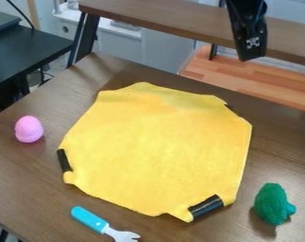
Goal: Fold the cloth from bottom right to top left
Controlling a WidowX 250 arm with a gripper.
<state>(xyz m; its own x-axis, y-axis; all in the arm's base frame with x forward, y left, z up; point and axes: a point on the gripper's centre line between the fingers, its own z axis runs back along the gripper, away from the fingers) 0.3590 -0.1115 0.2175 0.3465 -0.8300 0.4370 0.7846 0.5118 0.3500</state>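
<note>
Up at the top right, the black gripper (251, 53) is hung high, beyond the far edge of the table (28, 189); whether it is set wide or narrow cannot be told from here. Below and to the left, the yellow cloth (155, 146) is spread across the middle of the table, largely flat, its outline many-sided rather than square. So the fold looks unstarted, and the step in hand is judged to be the approach to the bottom right corner.

That corner is marked by a black strip (206, 206), with yellow bulging on both sides. A low, square descent is called for here, with the edge pinched shallowly so that the table is not scraped and the layers are caught together. Once gripped, the corner should be lifted just enough to clear the cloth, then carried diagonally to the top left at an even pace; if it is dragged flat, the whole sheet may be slid along or bunched.

Farther out, the green toy (272, 204) is found just beside that corner, so room should be left on that side. The blue-handled fork (89, 219) is laid near the bottom edge, and the pink egg (29, 129) is seen off to the left.
</note>
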